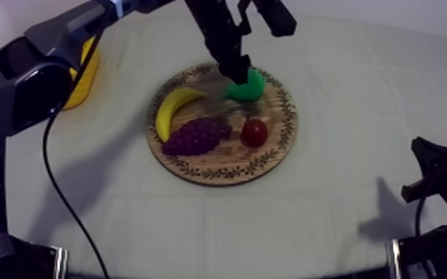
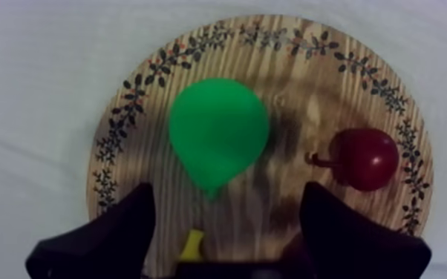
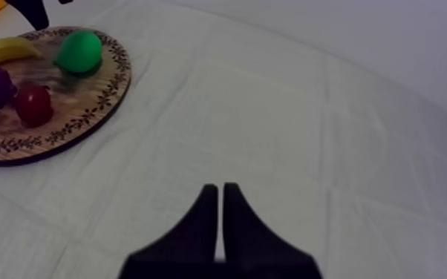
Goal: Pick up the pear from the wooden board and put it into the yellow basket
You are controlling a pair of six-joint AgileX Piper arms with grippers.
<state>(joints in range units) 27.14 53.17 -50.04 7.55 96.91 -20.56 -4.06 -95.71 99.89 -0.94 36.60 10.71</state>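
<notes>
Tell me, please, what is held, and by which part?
Nothing is held: the left gripper is open over the pear; the right gripper is shut, empty.

You look down on a table draped in a grey-white cloth (image 1: 323, 81), faintly creased; soft shadows (image 1: 381, 211) darken the frame's lower right.

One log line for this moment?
left gripper: open above pear | pear: on wooden board, ungrasped | right gripper: shut, at rest
</notes>
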